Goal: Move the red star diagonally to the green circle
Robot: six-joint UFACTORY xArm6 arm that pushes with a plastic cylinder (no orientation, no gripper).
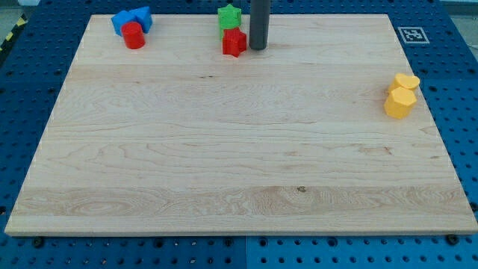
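The red star (234, 42) lies near the view's top centre of the wooden board (239, 149). A green block (229, 16), star-like in shape, sits just above it. I see a green circle, partly hidden, between this green block and the red star. My tip (258, 48) stands directly to the right of the red star, very close to its right side. The dark rod rises from there out of the view's top.
A red cylinder (134, 35) and a blue block cluster (132, 19) sit at the top left. Two yellow blocks, a heart shape (407, 81) and a hexagon (399, 102), sit at the right edge. A marker tag (412, 34) is off the board's top right corner.
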